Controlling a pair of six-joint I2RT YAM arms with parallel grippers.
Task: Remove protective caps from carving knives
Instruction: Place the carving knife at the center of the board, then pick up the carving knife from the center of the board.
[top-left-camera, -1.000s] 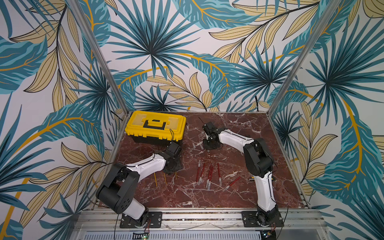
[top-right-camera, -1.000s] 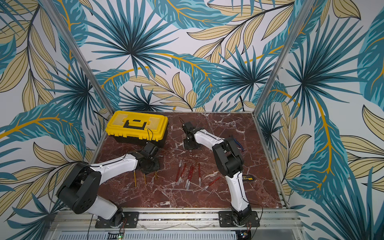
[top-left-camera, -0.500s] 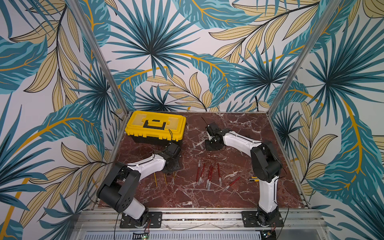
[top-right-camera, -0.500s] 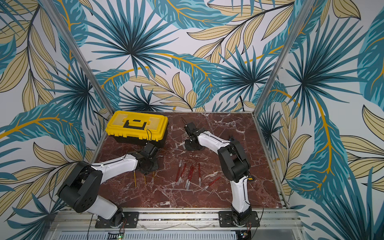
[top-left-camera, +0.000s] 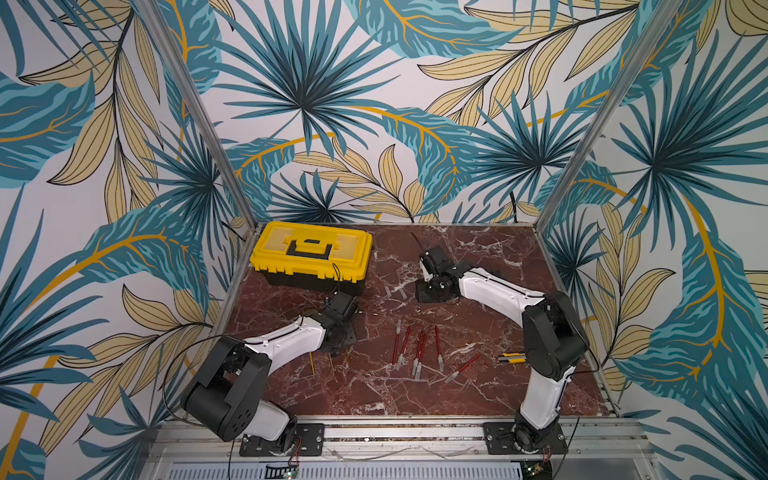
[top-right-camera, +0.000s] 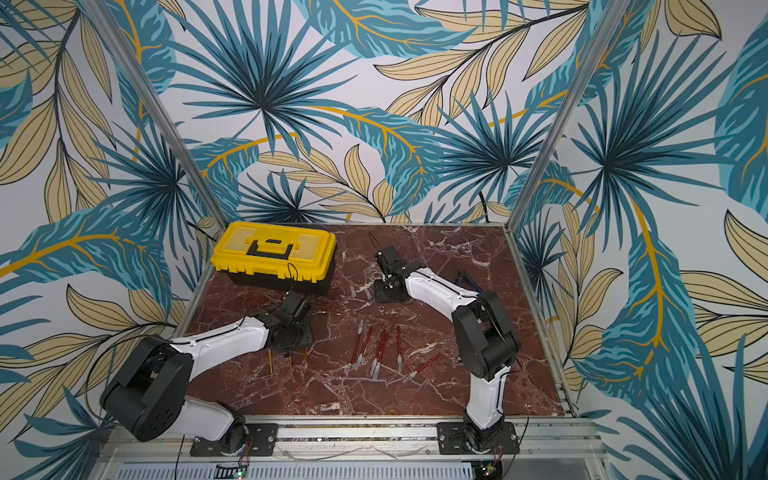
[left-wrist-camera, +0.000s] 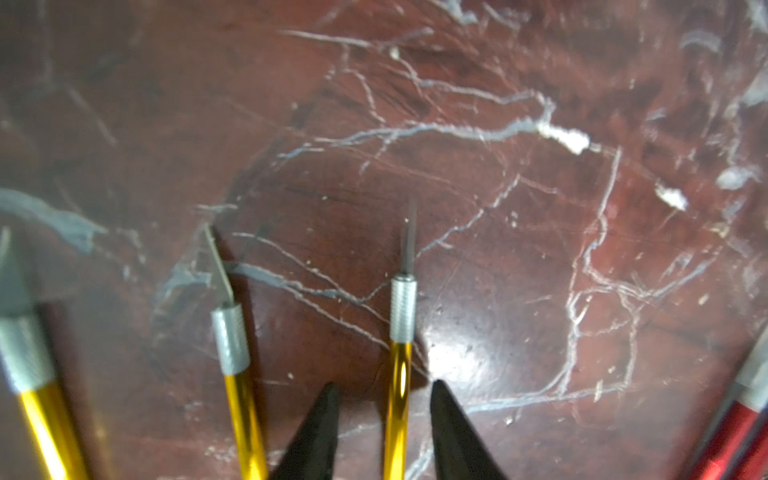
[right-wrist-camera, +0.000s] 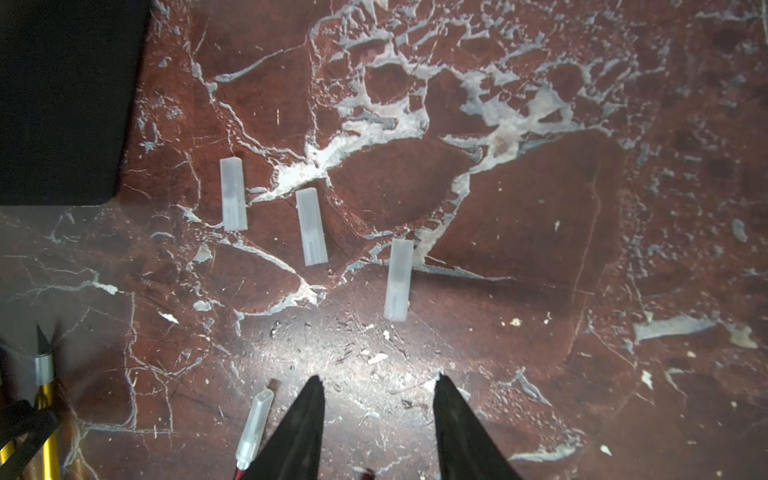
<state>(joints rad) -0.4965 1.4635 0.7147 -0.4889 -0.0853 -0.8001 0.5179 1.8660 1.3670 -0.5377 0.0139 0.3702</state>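
Left claw (left-wrist-camera: 382, 383) first: it hangs low over the table (left-wrist-camera: 498, 208), and its two black tips stand apart. One of the three yellow knives (left-wrist-camera: 401, 332) lies between the tips. I see a gap on each side of it, so I am not pinching it. All three yellow knives lie side by side, flat on the table, with bare grey blades. Behind this claw, at the back, sits a yellow toolbox (top-left-camera: 311, 253).

Next, in the middle of the table, the red knives (top-left-camera: 420, 349) lie in a loose bunch. They have pale caps on their ends. Behind the bunch, three loose caps (right-wrist-camera: 311, 226) lie flat on the table, close to each other but not touching.

My right claw (right-wrist-camera: 378, 377) hangs just beside them. Its tips stand apart too, and they hold nothing. One capped red knife (right-wrist-camera: 257, 424) lies very near one tip, and I cannot tell if it touches. Beside my right arm, a small yellow and black knife (top-left-camera: 512, 355) lies on the table.
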